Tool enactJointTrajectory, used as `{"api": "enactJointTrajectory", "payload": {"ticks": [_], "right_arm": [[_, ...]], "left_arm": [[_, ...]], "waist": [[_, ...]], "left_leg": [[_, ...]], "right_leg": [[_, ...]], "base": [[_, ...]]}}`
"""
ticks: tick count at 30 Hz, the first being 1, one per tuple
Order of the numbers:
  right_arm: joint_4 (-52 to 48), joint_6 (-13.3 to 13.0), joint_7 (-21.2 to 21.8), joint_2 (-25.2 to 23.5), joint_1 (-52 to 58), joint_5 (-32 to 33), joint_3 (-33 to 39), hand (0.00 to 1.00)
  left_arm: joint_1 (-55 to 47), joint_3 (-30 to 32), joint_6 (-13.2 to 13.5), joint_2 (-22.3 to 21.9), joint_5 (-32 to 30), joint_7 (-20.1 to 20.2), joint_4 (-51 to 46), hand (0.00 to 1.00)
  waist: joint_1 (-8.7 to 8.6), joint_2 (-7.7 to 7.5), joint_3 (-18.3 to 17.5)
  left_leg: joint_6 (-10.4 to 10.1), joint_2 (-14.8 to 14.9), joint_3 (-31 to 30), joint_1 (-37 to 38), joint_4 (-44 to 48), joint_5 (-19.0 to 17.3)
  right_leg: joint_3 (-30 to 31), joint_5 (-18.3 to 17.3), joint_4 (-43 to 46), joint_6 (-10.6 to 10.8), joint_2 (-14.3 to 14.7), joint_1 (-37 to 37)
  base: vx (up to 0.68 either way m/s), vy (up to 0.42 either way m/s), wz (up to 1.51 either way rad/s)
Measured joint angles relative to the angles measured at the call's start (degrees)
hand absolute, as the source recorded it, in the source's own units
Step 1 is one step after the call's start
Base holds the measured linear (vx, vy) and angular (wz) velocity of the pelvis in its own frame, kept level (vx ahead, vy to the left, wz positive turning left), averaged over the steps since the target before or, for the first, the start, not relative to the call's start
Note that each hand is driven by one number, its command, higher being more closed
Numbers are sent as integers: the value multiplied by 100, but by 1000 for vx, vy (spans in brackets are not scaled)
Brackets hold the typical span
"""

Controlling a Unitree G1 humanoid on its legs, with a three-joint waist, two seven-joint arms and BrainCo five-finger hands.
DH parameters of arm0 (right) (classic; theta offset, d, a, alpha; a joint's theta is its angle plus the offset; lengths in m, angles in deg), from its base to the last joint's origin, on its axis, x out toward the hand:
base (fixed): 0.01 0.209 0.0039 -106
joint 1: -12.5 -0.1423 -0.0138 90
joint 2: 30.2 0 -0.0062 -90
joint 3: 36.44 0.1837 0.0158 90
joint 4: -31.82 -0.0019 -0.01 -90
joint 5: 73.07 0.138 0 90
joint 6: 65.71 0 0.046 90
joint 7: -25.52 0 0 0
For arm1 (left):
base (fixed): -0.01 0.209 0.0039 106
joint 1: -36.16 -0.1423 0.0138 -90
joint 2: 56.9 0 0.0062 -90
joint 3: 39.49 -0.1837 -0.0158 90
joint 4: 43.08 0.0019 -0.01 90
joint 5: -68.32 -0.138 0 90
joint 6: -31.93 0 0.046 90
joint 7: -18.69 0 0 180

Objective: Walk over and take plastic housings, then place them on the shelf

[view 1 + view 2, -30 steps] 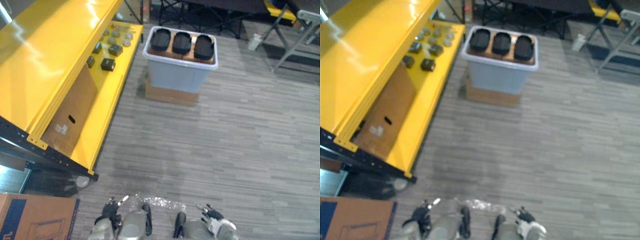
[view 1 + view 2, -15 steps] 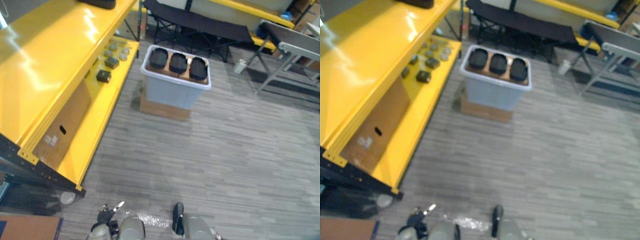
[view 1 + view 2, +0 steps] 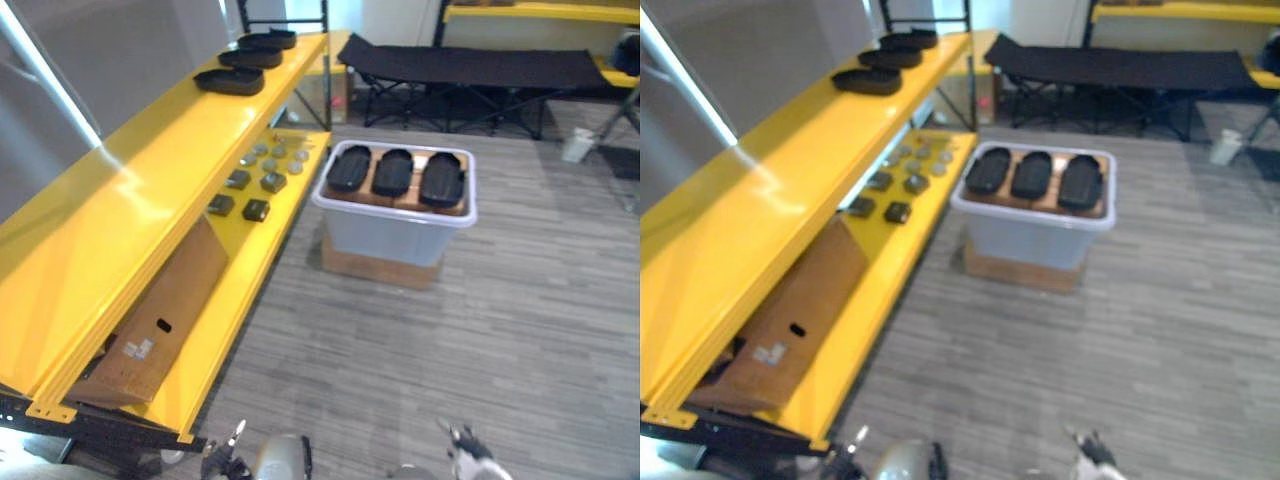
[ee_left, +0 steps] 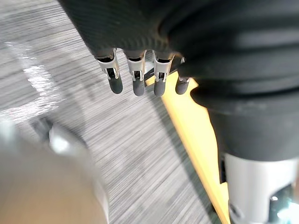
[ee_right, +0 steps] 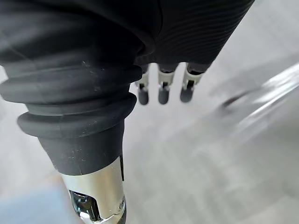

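A pale grey bin (image 3: 386, 236) stands on a striped grey floor (image 3: 520, 330), resting on a flat cardboard box (image 3: 372, 270). Inside the bin, three black plastic housings (image 3: 393, 172) lie side by side on a brown cardboard layer, level with the bin's rim. To the left of the bin runs a long yellow shelf (image 3: 150, 190) with two levels. On its top level, left of the bin and beyond it, three more black housings of the same kind (image 3: 230, 80) lie in a row. On the lower level, just left of the bin, sit several small dark blocks (image 3: 257, 209) and grey discs (image 3: 270, 158); nearer than the bin, a large brown carton (image 3: 150, 320) is tucked under the top level. Behind the bin stands a black folding cot (image 3: 470, 70).

Well short of the bin, both hands hang low over the floor. The left hand (image 4: 136, 79) has its fingers straight and released, grasping nothing. The right hand (image 5: 163, 89) likewise shows straight, relaxed fingers with nothing in them.
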Motion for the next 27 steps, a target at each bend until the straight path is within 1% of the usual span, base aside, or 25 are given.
{"api": "enactJointTrajectory", "payload": {"ticks": [1,2,3,4,5,6,7,8,9,10,11,12,13,15,16,17,18,19,20,21,22,23,25,26,27], "right_arm": [[-130,-20,0,21,-42,6,-147,0],[-210,-20,-2,9,-71,23,-272,0],[-204,26,-2,-62,-120,112,-322,0],[-107,110,4,-83,-144,113,-328,0],[-69,159,6,-81,-173,113,-328,0],[13,212,11,-75,-164,100,-316,0],[74,251,14,-75,-147,84,-306,0],[262,329,17,-107,-95,-9,-306,0],[448,418,21,-157,14,-80,-311,0],[528,451,21,-179,75,-87,-315,0],[633,537,24,-220,185,-103,-326,0],[653,591,13,-249,253,-116,-327,0],[654,635,3,-256,278,-113,-323,0],[678,746,-11,-273,417,-104,-193,0],[567,823,-93,-326,552,-123,135,0],[513,838,-120,-353,627,-135,217,0],[423,853,-126,-373,747,-190,269,0],[376,888,-121,-385,883,-339,300,0],[374,901,-129,-296,902,-417,364,0],[347,923,-126,-267,1014,-563,400,0],[329,935,-114,-283,1057,-567,495,0],[329,941,-111,-281,1051,-570,491,0],[356,946,-129,-303,1014,-566,474,0],[377,943,-136,-302,995,-566,470,0],[443,912,-208,-244,962,-547,448,0]], "left_arm": [[-156,33,-7,14,-5,69,38,0],[-260,46,6,44,-74,166,92,0],[-257,39,24,153,-159,316,138,0],[-204,-36,29,295,-229,479,142,0],[-149,-52,27,350,-254,525,145,0],[-23,-109,42,424,-373,588,146,0],[48,-184,68,439,-371,621,145,0],[212,-330,116,490,-363,701,130,0],[331,-488,172,533,-352,721,70,0],[393,-558,217,531,-345,721,-13,0],[541,-720,334,527,-311,720,-144,0],[672,-848,418,515,-286,716,-246,0],[720,-921,468,519,-194,716,-247,0],[937,-991,508,497,-80,680,-221,0],[969,-950,505,456,-74,638,-219,0],[973,-944,504,440,-61,630,-221,0],[968,-941,500,412,9,621,-231,0],[970,-881,466,364,74,604,-183,0],[987,-829,422,213,94,577,-118,0],[959,-826,351,28,94,557,-78,0],[972,-845,242,-135,91,520,-44,0],[967,-845,210,-193,90,493,-25,0],[811,-844,96,-204,92,382,-15,0],[805,-835,95,-191,95,360,-5,0],[767,-808,92,-164,102,282,11,0]], "waist": [[12,-28,-4],[37,-91,15],[91,-302,0],[96,-504,20],[100,-571,54],[90,-611,79],[89,-616,87],[84,-621,144],[61,-578,177],[50,-559,186],[3,-503,177],[-48,-370,119],[-100,-324,98],[-196,-303,101],[-241,-343,87],[-251,-360,78],[-251,-395,72],[-277,-412,49],[-294,-206,23],[-353,-104,-31],[-394,-52,-64],[-390,-60,-58],[-382,-114,-94],[-382,-172,-123],[-372,-167,-138]], "left_leg": [[-15,23,32,73,-13,379],[130,-19,28,142,63,668],[286,-162,92,99,316,389],[354,-275,111,-1,574,105],[396,-310,147,0,671,-14],[466,-337,176,43,799,-205],[485,-343,188,96,837,-257],[593,-357,213,332,854,-408],[652,-347,209,632,824,-517],[659,-333,210,785,753,-547],[652,-242,212,1041,553,-559],[642,-59,214,1153,400,-553],[634,25,218,1163,362,-549],[455,176,292,1350,245,-634],[280,263,309,1463,316,-787],[208,312,301,1482,418,-884],[69,382,258,1530,616,-1088],[-137,501,112,1540,952,-1415],[-186,705,23,1516,1062,-1495],[-237,848,-41,1537,1015,-1529],[-255,890,-91,1610,848,-1519],[-264,890,-91,1698,750,-1515],[-245,875,-80,1934,626,-1491],[-201,866,-111,1919,746,-1466],[120,850,-255,1598,1458,-1256]], "right_leg": [[88,-94,-14,118,-8,129],[144,-220,-11,190,-62,248],[153,-368,-9,149,-227,309],[140,-423,122,154,-346,308],[151,-434,271,182,-390,275],[151,-382,900,258,-499,35],[143,-316,1293,347,-564,-108],[129,-159,2108,381,-724,-361],[70,-372,2442,355,-784,-434],[-12,-481,2409,336,-767,-454],[-195,-622,2080,304,-656,-585],[-217,-618,1524,320,-365,-850],[-186,-549,1194,327,-249,-1000],[-145,64,260,351,-189,-1417],[-123,690,-257,350,-254,-1612],[-122,931,-397,364,-291,-1649],[-123,1294,-571,351,-353,-1646],[-260,1856,-310,354,-353,-1620],[-397,1776,-106,342,-220,-1634],[-517,1428,133,294,-167,-1660],[-570,1112,487,272,-184,-1752],[-566,964,662,261,-200,-1783],[-523,350,1416,243,-297,-1963],[-518,239,1541,249,-323,-1963],[-541,141,1587,225,-349,-1902]], "base": [[337,158,-45],[380,212,-22],[375,213,-5],[444,220,1],[426,198,-2],[284,130,-5],[360,197,-6],[385,156,0],[467,161,1],[374,43,2],[342,0,-5],[315,-9,-6],[308,-28,-15],[333,-115,-20],[299,-192,-11],[302,-261,-3],[262,-309,17],[250,-294,17],[219,-247,33],[218,-183,39],[211,-177,38],[199,-164,20],[236,-198,7],[231,-211,11],[168,-183,10]]}}
